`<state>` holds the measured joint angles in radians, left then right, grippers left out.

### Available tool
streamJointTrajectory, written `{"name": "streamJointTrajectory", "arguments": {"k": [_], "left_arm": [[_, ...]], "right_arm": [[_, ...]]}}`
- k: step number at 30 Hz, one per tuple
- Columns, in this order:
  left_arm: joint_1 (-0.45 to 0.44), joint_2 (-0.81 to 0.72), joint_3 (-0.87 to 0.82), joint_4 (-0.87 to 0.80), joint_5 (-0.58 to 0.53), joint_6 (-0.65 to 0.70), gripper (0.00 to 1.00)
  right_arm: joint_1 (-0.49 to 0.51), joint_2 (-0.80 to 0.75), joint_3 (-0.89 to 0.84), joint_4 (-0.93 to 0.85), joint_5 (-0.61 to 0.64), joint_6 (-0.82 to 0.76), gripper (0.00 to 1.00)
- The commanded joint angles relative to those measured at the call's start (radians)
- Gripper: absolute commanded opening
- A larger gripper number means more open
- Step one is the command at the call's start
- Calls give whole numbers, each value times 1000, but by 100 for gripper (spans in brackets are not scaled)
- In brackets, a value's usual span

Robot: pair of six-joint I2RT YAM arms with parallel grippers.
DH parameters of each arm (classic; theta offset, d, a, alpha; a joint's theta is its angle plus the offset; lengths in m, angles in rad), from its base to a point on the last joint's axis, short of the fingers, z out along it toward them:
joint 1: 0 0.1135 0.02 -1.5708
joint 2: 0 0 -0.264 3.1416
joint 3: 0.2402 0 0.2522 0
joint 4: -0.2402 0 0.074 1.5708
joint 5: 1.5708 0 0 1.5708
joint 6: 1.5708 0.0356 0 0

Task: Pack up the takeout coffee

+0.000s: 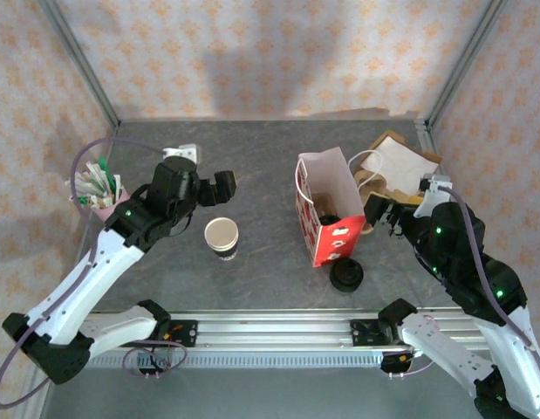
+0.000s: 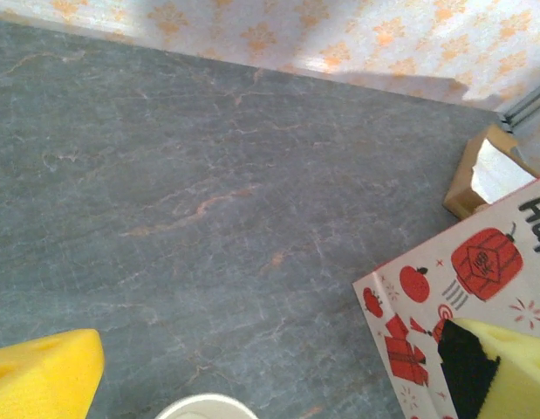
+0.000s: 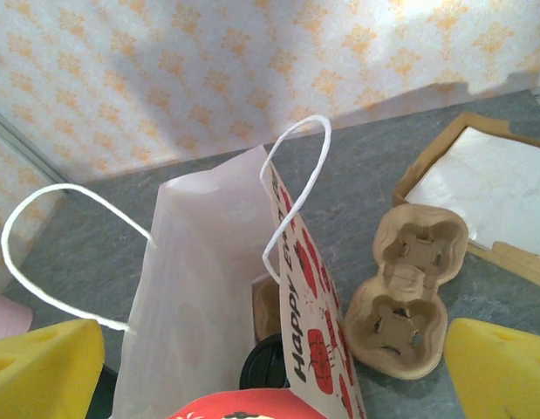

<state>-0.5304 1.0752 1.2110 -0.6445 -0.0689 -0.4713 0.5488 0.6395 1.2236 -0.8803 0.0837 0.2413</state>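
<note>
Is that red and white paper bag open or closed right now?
Open. The paper bag stands upright, its mouth spread wide, and a black lid shows inside it.

A robotics lab cell dressed as a café counter: cream wall panels printed with orange flowers (image 1: pixel 252 52) sit in bare aluminium frame posts (image 1: pixel 82 65) around a grey stone-look tabletop (image 1: pixel 261 166), and a ribbed aluminium rail (image 1: pixel 278 336) carries the arm bases (image 1: pixel 400 316). Just left of the right end effector (image 1: pixel 380 216) stands a red-and-white printed paper bag (image 1: pixel 320 179); ahead of it lies a brown moulded-pulp cup carrier (image 3: pixel 409 297).
</note>
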Motion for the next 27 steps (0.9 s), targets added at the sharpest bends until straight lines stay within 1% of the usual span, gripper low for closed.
{"name": "streamJointTrajectory", "arguments": {"k": [1,4,8,10,13,14,16,18,22,24,26,27], "left_arm": [[-6,38,70,-30,-54,6,100],[-2,58,95,-51,-66,17,100],[15,61,139,-117,-123,36,100],[50,45,161,-164,-130,38,100],[137,-4,162,-215,-95,30,99],[170,-25,155,-225,-84,28,98],[215,-54,150,-259,-94,27,98],[254,-76,150,-302,-132,28,96],[349,-87,176,-385,-165,35,92],[407,-76,203,-424,-167,43,88],[448,-58,233,-452,-172,54,86],[467,-38,253,-464,-182,60,86]], "right_arm": [[-1,27,39,48,32,-35,100],[-1,66,87,30,35,-41,100],[-1,113,144,28,-84,-37,99],[-1,120,147,47,-163,-28,99],[-1,156,169,63,-317,-17,99],[-1,167,175,66,-334,-8,99],[-1,190,201,28,-247,7,99],[0,212,226,-20,-121,11,99],[-2,269,270,-109,50,40,99],[-7,306,291,-143,80,45,100],[-23,325,298,-141,49,47,100],[-43,337,303,-140,9,46,100]]}}
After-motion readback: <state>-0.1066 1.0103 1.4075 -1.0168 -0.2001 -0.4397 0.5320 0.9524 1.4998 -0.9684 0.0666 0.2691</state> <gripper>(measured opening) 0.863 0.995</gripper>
